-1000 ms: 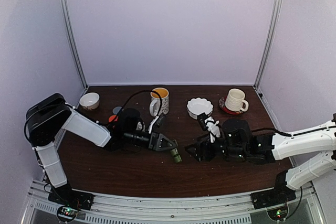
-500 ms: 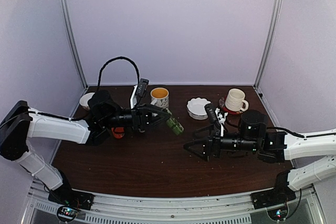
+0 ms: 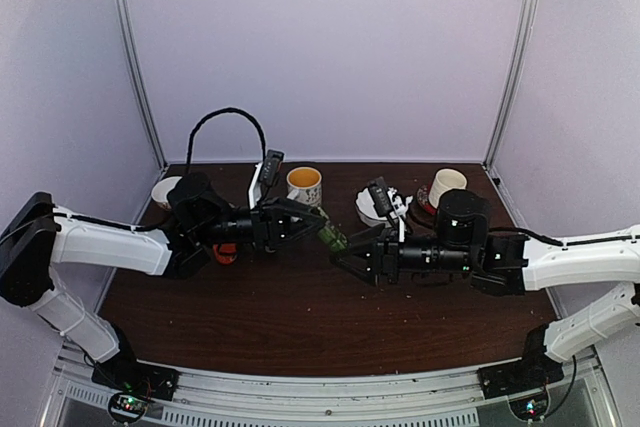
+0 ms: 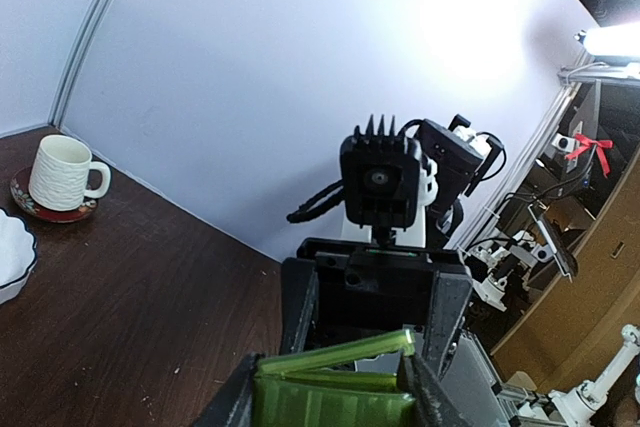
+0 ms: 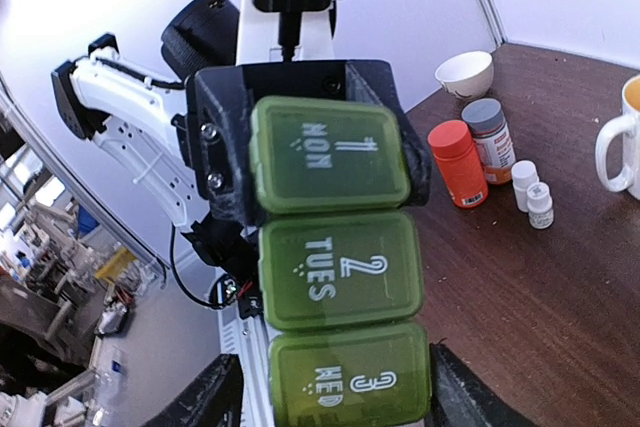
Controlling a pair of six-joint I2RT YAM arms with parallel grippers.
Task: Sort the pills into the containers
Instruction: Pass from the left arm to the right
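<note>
Two arms meet over the middle of the dark brown wooden table (image 3: 300, 327), and the flat dark-green plastic pill box with three lids (image 5: 340, 247) hangs in the air between them. It's a touch toward 12 o'clock from centre and isn't resting on anything. The left gripper (image 3: 318, 225) is pinching the MON end. The right gripper (image 3: 345, 251) has its fingers spread either side of the WED end, with a sliver of gap showing on one side, so it's not clamped. One lid looks ajar. Room-wise, the whole 6 o'clock half is bare wood right up to the metal rail (image 3: 330, 382), and the pale lilac walls (image 3: 320, 47) box in 9, 12 and 3. The clutter hugs the back edge:

- small white bowl (image 3: 166, 192) at 10
- white mug with a yellow inside (image 3: 304, 187) at 12, just behind the left fingers
- white scalloped dish (image 3: 372, 209) at 1, half hidden by the right wrist
- cream ribbed mug on a red saucer (image 4: 62, 172) at 2

Around 9 to 10, by the left forearm, there's an orange-capped bottle (image 5: 455, 162), a grey-capped bottle (image 5: 487, 137) and two tiny white bottles (image 5: 532, 192).
</note>
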